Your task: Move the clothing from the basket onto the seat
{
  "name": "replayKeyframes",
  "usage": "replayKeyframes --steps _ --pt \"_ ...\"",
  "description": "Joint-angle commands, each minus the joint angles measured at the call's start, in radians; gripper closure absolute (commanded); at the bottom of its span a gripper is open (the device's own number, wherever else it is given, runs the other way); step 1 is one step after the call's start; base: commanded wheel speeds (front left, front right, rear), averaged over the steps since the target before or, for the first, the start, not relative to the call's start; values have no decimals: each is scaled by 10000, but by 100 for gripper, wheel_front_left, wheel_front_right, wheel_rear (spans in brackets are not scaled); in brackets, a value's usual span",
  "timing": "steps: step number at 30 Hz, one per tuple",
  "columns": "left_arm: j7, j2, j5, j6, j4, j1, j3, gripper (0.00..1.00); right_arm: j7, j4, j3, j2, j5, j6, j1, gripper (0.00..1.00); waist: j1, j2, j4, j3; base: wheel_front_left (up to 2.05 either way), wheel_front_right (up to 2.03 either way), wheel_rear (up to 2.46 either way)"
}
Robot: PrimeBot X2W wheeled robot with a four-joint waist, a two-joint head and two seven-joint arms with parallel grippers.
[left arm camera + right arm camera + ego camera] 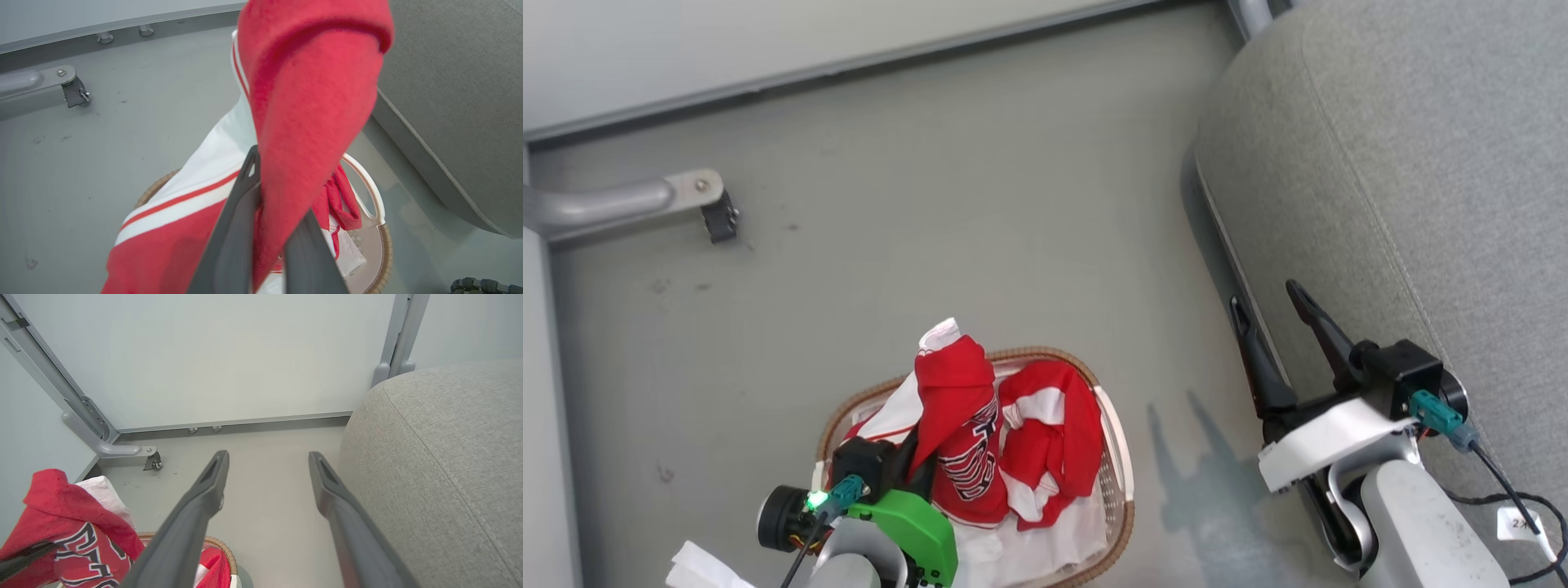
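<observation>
A bright red jersey, part of the clothing (956, 408), hangs lifted above the basket (1125, 498), and my left gripper (919, 447) is shut on it from the lower left. In the left wrist view the red cloth (318, 102) drapes over the two dark fingers (241, 204) of that gripper (276, 183). A second red garment (1058, 441) lies in the basket. My right gripper (1266, 296) stands open and holds nothing at the near edge of the grey seat (1405, 163). The right wrist view has that gripper (267, 457) over bare floor, the seat (441, 465) beside it.
White fabric (1029, 547) lines the basket's bottom. A grey metal leg with a caster (709, 208) stands at the left, and a wall base rail (849, 69) runs along the back. A black cable (1507, 494) trails from my right wrist. Open floor (980, 229) lies between basket and seat.
</observation>
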Motion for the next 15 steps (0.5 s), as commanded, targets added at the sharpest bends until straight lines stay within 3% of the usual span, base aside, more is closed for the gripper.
replayKeyframes --steps 1,15 --pt "-12 6 112 -27 -293 241 141 100 -21 43 -2 -65 23 -10 253 0 1 0 418 -1092 0 0 0" --pt "-12 -34 428 -28 -3418 713 601 100 -21 287 132 -61 32 -10 1027 0 1 0 650 -2443 0 0 0"
